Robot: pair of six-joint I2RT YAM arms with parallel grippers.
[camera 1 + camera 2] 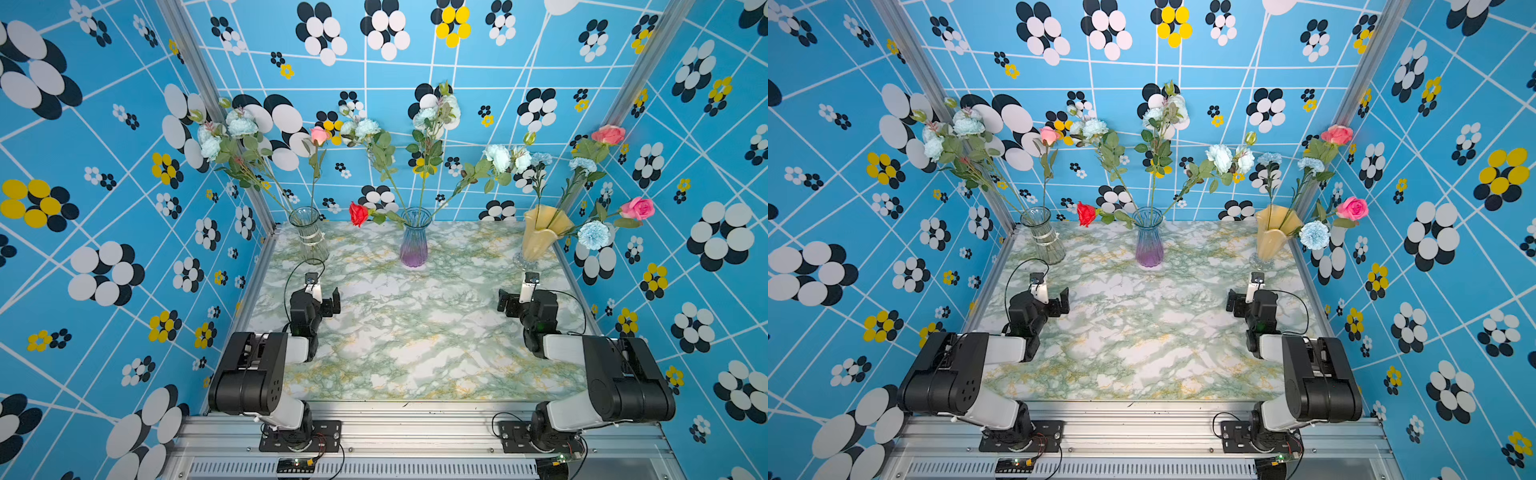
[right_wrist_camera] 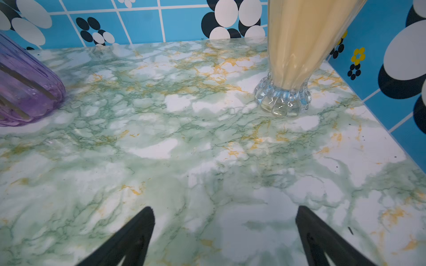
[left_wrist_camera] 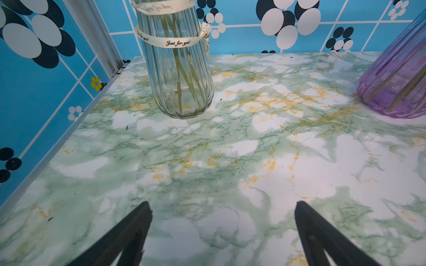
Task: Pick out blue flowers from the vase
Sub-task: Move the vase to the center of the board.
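Note:
Pale blue flowers stand in three vases along the back of the table in both top views. A cluster (image 1: 241, 126) rises from the clear glass vase (image 1: 309, 237) (image 3: 179, 69). Other blooms (image 1: 365, 128) (image 1: 498, 157) spread from the blue-purple vase (image 1: 414, 241) (image 1: 1149, 243). One round bloom (image 1: 593, 235) hangs beside the yellow vase (image 1: 540, 232) (image 2: 302, 41). My left gripper (image 1: 318, 297) (image 3: 223, 205) is open and empty over the table, short of the clear vase. The right gripper (image 1: 521, 299) (image 2: 225, 208) is open and empty in front of the yellow vase.
A pink rose (image 1: 319, 135) shares the clear vase, a red rose (image 1: 358, 214) leans from the blue-purple vase, and two pink roses (image 1: 609, 134) (image 1: 638, 208) stand in the yellow one. Patterned blue walls close in the marbled table (image 1: 415, 332) on three sides.

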